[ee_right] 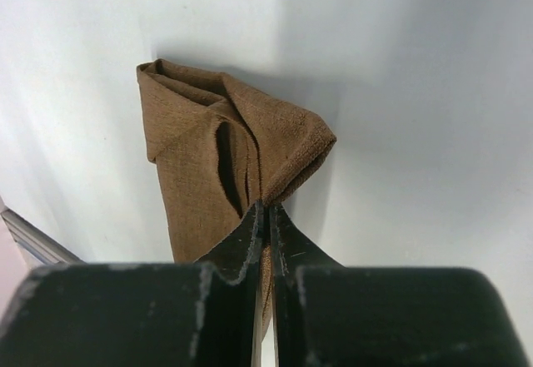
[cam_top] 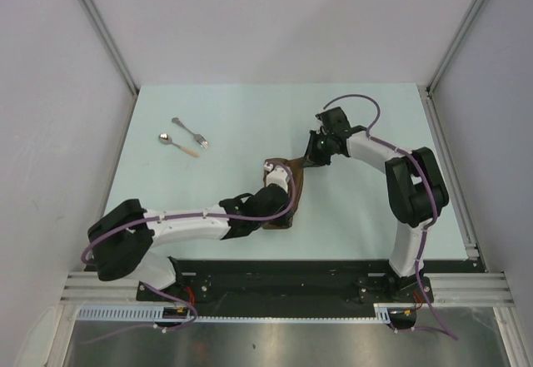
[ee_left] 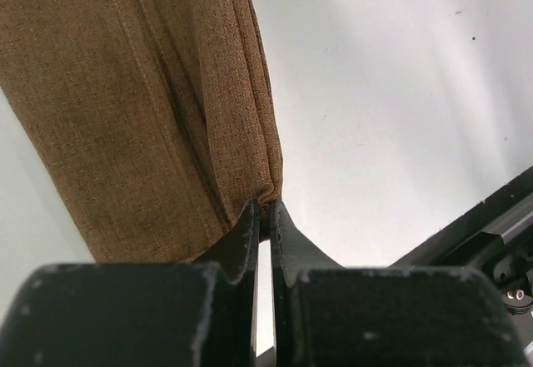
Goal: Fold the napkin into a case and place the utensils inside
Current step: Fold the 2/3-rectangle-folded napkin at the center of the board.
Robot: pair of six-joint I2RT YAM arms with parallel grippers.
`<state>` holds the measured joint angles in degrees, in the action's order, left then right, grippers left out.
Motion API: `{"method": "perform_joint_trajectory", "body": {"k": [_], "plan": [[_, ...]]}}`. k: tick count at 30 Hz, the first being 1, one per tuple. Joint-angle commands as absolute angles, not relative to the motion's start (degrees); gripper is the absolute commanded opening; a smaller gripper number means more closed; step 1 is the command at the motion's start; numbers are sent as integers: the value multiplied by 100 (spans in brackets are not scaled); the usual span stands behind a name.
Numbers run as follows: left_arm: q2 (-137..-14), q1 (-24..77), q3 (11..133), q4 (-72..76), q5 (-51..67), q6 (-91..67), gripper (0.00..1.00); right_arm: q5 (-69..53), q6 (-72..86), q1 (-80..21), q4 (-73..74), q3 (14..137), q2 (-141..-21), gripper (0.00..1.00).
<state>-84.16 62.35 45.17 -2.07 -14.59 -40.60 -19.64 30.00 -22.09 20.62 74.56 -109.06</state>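
The napkin (cam_top: 297, 182) sits mid-table btwn arms, bunched; left gripper (ee_left: 262, 209) & right gripper (ee_right: 266, 209) each clamped tight on an edge. Imo draw ends apart evenly, lay flat w/o twist, edges aligned. The fork (cam_top: 190, 131), spoon (cam_top: 177, 144) lie well left.

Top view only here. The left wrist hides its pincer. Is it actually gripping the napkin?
Observer: Yes. The left wrist view shows the left pincer shut on a folded edge of the napkin.
Operator: And the right?
Observer: The right pincer is also shut on the napkin, pinching a corner.
Operator: Are the layers tidy?
Observer: Not at the right end. The right wrist view shows the cloth bunched there, with an open gap between the folds.
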Motion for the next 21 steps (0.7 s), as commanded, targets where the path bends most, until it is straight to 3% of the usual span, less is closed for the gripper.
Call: {"method": "perform_joint_trajectory", "body": {"k": [1, 21], "plan": [[-8069, 6170, 4184, 193, -1134, -4227, 0, -1381, 3050, -2338, 2092, 7936, -10802, 0], [-7436, 5862, 3006, 984, -1002, -4298, 0, -861, 3261, -3295, 2883, 9430, -11663, 0]]}}
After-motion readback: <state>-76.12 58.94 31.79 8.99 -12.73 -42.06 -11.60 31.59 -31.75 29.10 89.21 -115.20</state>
